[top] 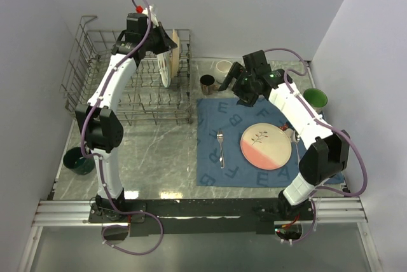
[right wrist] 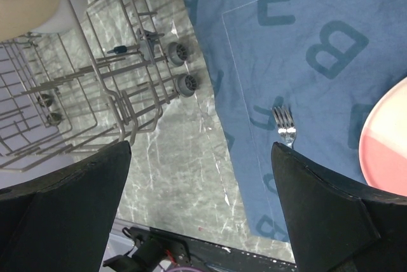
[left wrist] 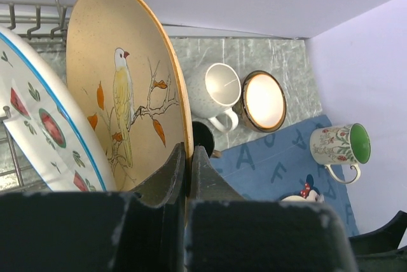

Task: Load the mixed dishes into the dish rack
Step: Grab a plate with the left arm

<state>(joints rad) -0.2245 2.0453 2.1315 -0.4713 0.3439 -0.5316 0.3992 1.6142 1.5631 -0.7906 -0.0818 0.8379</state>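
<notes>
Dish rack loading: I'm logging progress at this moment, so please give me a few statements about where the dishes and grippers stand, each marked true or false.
1. The left gripper is shut on the rim of the tan bird plate. True.
2. A white patterned plate stands on edge in the dish rack, next to the tan bird plate. True.
3. The pink-and-cream plate already stands in the dish rack. False: it lies flat on the blue placemat.
4. The right gripper is open and holds nothing. True.
5. The fork rests on the pink-and-cream plate. False: it lies on the placemat beside that plate, apart from it.
</notes>
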